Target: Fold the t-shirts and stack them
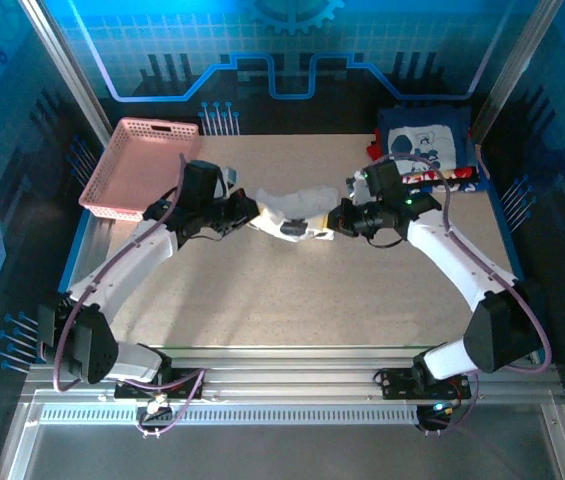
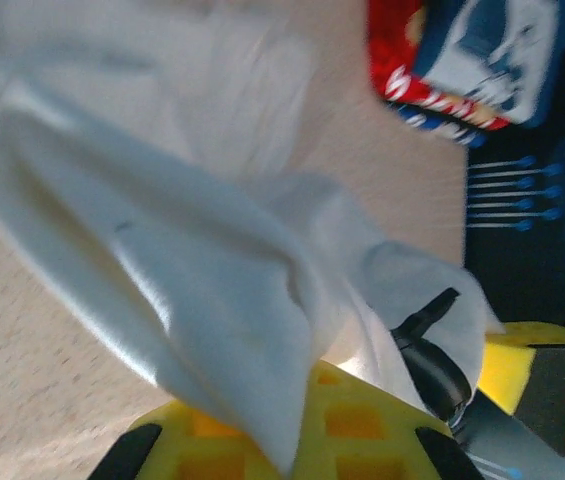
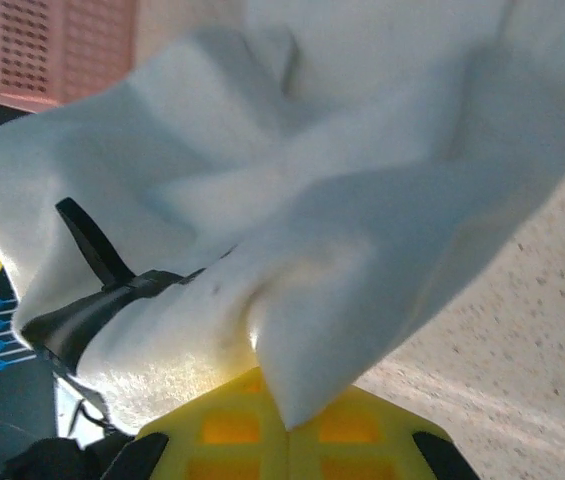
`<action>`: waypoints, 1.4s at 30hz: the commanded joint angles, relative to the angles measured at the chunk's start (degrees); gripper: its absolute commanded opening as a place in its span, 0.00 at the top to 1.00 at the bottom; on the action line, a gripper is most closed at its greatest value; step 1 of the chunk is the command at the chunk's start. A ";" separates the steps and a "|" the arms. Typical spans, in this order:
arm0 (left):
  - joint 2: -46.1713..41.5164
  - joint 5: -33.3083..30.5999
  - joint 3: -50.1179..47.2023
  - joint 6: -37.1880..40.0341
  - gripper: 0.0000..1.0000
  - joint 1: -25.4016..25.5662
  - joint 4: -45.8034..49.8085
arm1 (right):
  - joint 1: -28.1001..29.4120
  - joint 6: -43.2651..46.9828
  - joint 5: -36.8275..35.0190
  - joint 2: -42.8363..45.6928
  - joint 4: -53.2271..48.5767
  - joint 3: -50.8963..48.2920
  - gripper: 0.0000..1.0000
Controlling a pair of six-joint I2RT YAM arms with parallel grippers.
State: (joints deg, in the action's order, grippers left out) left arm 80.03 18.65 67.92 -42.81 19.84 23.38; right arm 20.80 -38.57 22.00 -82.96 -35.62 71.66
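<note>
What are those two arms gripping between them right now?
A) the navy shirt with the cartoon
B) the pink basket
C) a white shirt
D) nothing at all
C: the left tool and the right tool each pinch one end of the white shirt, while the pink basket and the navy shirt sit apart at the table's far corners.

The white t-shirt [image 1: 297, 205] is soft matt cloth, creased. The table [image 1: 312, 300] has a matt, speckled, grainy top; the pink basket [image 1: 147, 160] at its far left corner is smooth latticed plastic, the near-edge rails [image 1: 292, 362] ribbed metal.
</note>
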 commanded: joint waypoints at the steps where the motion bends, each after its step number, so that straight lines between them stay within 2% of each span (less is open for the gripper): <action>1: 1.04 0.45 4.03 -1.10 1.00 -1.23 1.98 | -2.27 1.37 2.88 -1.22 -3.81 4.78 1.00; 4: 3.56 2.15 7.08 -2.10 1.00 -2.40 0.63 | -4.02 1.47 4.32 -3.90 -3.79 8.19 1.00; 14: 11.79 4.94 27.52 -0.36 1.00 -4.09 5.06 | -6.35 4.16 5.96 -12.89 -12.07 30.51 1.00; 21: 18.38 7.49 37.08 -1.93 1.00 -6.09 3.16 | -8.08 4.51 6.81 -18.89 -11.76 42.12 1.00; 24: 23.81 8.90 47.58 -2.29 1.00 -6.64 3.60 | -8.75 4.37 7.71 -23.29 -11.66 51.72 1.00; 29: 36.32 10.53 74.24 -3.30 1.00 -7.59 9.83 | -9.71 4.32 8.22 -33.68 -15.15 74.23 1.00; 32: 41.37 11.55 84.76 -5.54 1.00 -8.42 10.17 | -10.66 2.62 9.34 -38.13 -15.48 83.63 1.00; 36: 39.41 12.43 83.29 -5.35 1.00 -9.38 6.96 | -11.57 1.87 9.90 -37.54 -14.40 83.83 1.00; 38: 36.21 13.57 78.60 -4.01 1.00 -9.38 5.63 | -11.07 4.32 10.32 -35.30 -14.61 80.54 1.00; 40: 31.06 13.97 68.99 -1.07 1.00 -8.57 4.77 | -10.47 7.51 10.28 -32.22 -16.11 75.27 1.00; 42: 22.28 12.54 52.71 0.38 1.00 -7.78 -0.02 | -9.60 10.50 9.77 -27.37 -16.23 66.20 1.00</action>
State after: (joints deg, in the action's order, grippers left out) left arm 111.74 29.85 132.73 -45.69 11.07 27.97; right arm 10.26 -32.99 30.50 -116.31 -49.91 145.12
